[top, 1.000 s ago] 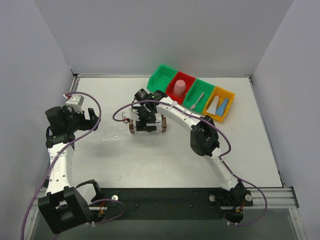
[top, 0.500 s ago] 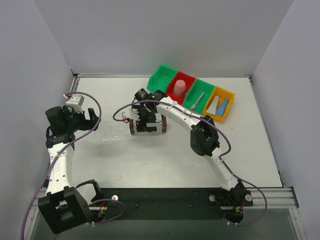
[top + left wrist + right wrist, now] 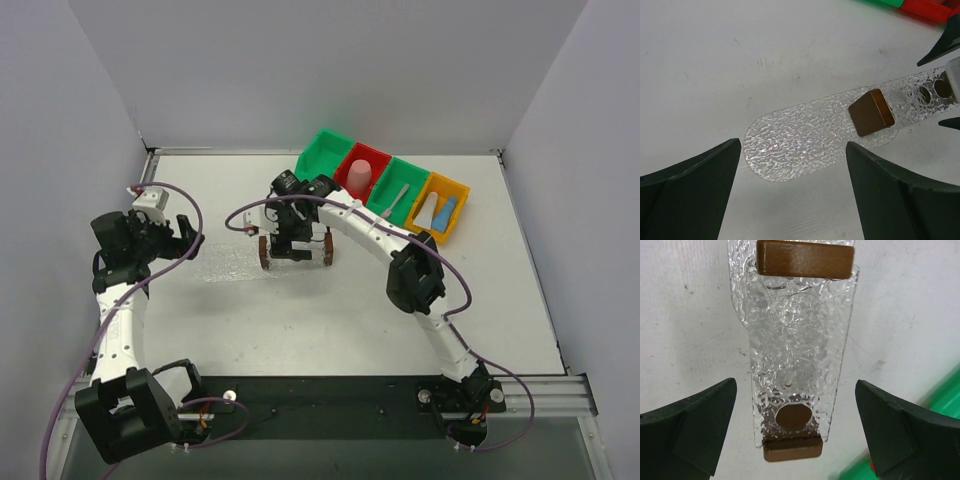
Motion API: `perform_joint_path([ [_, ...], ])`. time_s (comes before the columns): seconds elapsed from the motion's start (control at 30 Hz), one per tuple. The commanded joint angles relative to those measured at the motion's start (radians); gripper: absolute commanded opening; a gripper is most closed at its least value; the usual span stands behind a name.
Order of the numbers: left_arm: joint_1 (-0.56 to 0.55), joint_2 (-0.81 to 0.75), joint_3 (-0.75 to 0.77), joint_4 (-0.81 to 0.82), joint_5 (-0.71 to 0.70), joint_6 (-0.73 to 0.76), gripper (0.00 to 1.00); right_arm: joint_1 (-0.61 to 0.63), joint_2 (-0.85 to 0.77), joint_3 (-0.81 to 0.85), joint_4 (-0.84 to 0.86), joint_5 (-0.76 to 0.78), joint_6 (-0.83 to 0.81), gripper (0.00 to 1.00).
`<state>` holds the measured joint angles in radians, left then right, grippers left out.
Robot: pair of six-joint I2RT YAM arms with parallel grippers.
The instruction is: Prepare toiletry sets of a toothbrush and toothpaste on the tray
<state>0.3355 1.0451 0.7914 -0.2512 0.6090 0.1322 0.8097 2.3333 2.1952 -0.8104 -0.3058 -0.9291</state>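
The tray [image 3: 300, 256], clear plastic with a brown block [image 3: 265, 252] at each short end, stands on the table in the middle. My right gripper [image 3: 294, 238] hovers right over it, open. In the right wrist view the tray [image 3: 795, 340] lies between the fingers [image 3: 705, 410] with a gap on each side. My left gripper [image 3: 187, 240] is open to the tray's left, with nothing between its fingers [image 3: 695, 190]. The toothbrush [image 3: 397, 200] lies in a green bin. Blue toothpaste [image 3: 447, 210] and white toothpaste [image 3: 428, 208] lie in the yellow bin [image 3: 444, 235].
A clear textured sheet [image 3: 805, 135] with a rounded end lies flat from the tray's left block [image 3: 871, 112] toward my left gripper. A row of bins stands at the back right: green [image 3: 322, 155], red [image 3: 352, 195] with a pink cup [image 3: 360, 175], green, yellow.
My right gripper has opened and let go of the tray, then risen slightly toward the back. The tray stays on the table. The left arm has barely moved.
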Motion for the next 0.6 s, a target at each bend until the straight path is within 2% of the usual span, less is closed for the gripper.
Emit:
perform_joint_path([
  [0.0, -0.009, 0.029, 0.02, 0.033, 0.005, -0.051, 0.97, -0.027, -0.176, -0.023, -0.01, -0.053, 0.122, 1.0],
  [0.23, -0.136, 0.144, 0.088, -0.066, -0.035, -0.101, 0.95, -0.112, -0.389, -0.259, 0.108, -0.082, 0.344, 1.0],
  [0.5, -0.413, 0.222, 0.179, -0.068, -0.231, -0.23, 0.95, -0.208, -0.687, -0.578, 0.231, 0.039, 0.473, 1.0],
  [0.57, -0.452, 0.269, 0.212, -0.082, -0.287, -0.258, 0.94, -0.219, -0.756, -0.674, 0.247, 0.059, 0.487, 1.0],
])
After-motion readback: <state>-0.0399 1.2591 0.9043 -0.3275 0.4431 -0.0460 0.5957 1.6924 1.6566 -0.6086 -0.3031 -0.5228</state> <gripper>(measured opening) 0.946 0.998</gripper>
